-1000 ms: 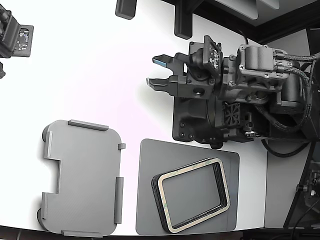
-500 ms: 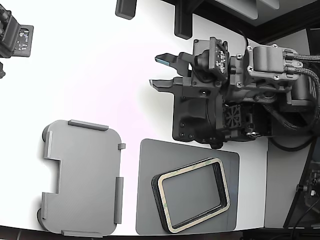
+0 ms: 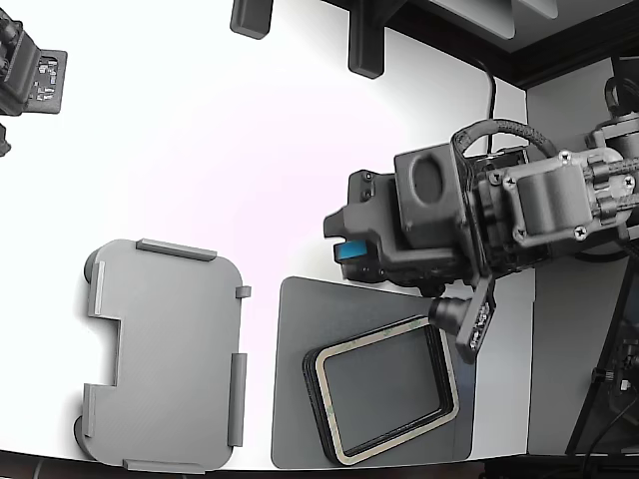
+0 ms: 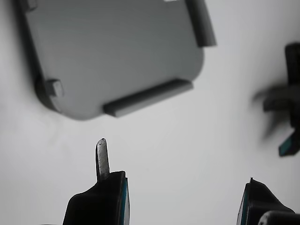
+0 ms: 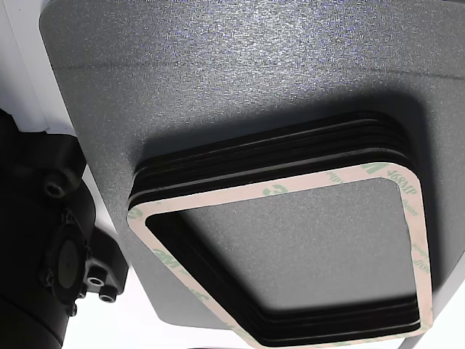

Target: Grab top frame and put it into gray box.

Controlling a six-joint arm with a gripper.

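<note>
The arm has swung round and down within the last second — its gripper (image 3: 342,249), which pointed out over the bare white desk (image 3: 220,130) a moment ago, now hangs just past the far edge of the dark gray mat (image 3: 300,399). The wrist view shows its fingers (image 4: 101,157) spread wide with nothing between them. The top frame (image 3: 387,392) lies untouched on the black stack (image 5: 218,163) at the mat's near-right corner, its cream face up. By the look of it, the approach has begun and the grab has not. The gray box (image 3: 165,354) waits empty near the desk's near-left corner, well apart from the stack. Dark fixtures (image 3: 364,45) line the far edge; nothing blocks the path between mat and box.
</note>
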